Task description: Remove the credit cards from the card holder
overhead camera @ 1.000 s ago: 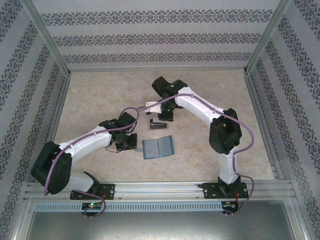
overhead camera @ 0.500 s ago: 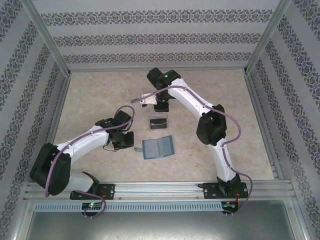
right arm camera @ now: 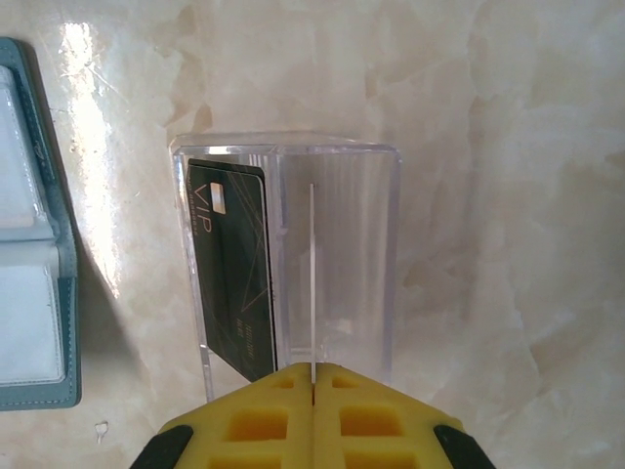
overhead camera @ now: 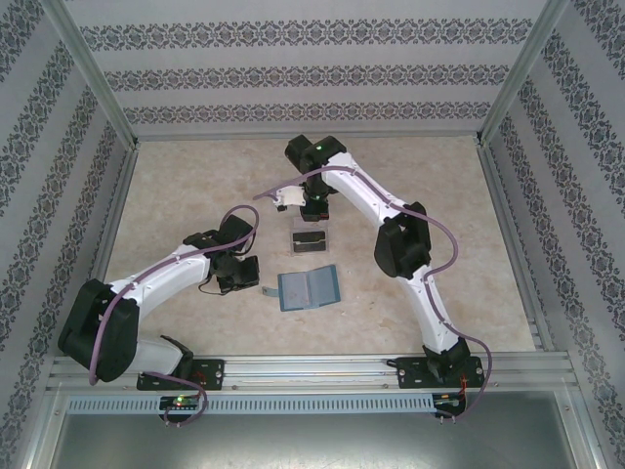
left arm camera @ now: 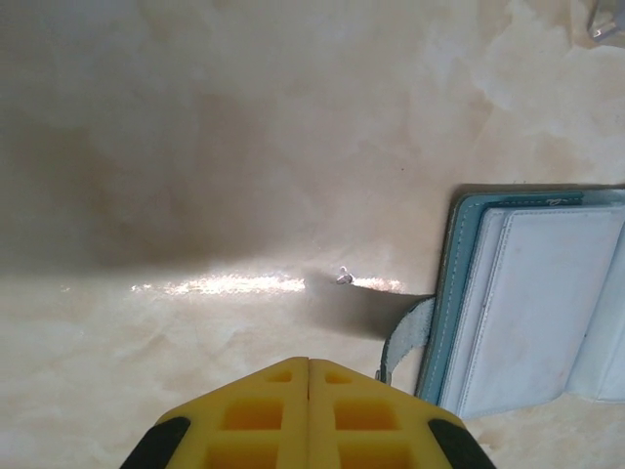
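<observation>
Ahead of right jaws (shut on a thin card, left jaws shut empty): clear tray w/ credit card, card holder beside.

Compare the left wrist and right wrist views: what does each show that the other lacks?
Left wrist, not right wrist: the strap tab of the card holder and the shut left gripper. Right wrist, not left wrist: a dark VIP credit card in a clear plastic tray, and the shut right gripper. Both: the open card holder on the marbled table.
</observation>
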`<action>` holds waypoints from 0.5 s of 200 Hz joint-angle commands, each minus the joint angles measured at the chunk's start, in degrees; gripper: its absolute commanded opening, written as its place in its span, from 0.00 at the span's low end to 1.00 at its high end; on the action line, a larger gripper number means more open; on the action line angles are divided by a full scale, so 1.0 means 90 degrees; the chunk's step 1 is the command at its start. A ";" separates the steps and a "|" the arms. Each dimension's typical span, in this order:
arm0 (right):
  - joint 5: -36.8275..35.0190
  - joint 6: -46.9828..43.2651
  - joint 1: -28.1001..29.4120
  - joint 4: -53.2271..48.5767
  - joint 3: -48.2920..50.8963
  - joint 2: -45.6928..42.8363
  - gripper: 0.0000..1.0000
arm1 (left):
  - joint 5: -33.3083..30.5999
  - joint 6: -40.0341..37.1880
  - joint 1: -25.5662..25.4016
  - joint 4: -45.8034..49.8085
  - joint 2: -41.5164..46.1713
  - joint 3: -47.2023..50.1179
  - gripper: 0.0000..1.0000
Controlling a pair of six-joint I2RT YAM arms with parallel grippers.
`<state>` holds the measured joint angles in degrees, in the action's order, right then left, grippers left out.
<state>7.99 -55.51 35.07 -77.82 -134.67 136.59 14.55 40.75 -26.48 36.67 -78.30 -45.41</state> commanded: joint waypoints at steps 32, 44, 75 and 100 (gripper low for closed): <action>0.0544 -0.0105 -0.0044 -0.0631 -0.0382 0.0435 0.02 | 0.0038 -0.0085 0.0114 0.0026 0.0047 0.0119 0.05; 0.0593 -0.0099 -0.0047 -0.0638 -0.0414 0.0500 0.03 | 0.0045 -0.0082 0.0118 0.0019 0.0038 0.0125 0.05; 0.0571 -0.0035 -0.0054 -0.0655 -0.0578 0.0585 0.12 | 0.0088 -0.0091 0.0126 0.0008 -0.0003 0.0105 0.05; 0.0401 -0.0024 -0.0070 -0.0675 -0.0683 0.0531 0.17 | 0.0103 -0.0088 0.0130 -0.0011 -0.0005 0.0095 0.05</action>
<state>11.40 -55.66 34.98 -81.69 -138.08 141.58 14.96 40.73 -26.11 36.67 -78.30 -44.84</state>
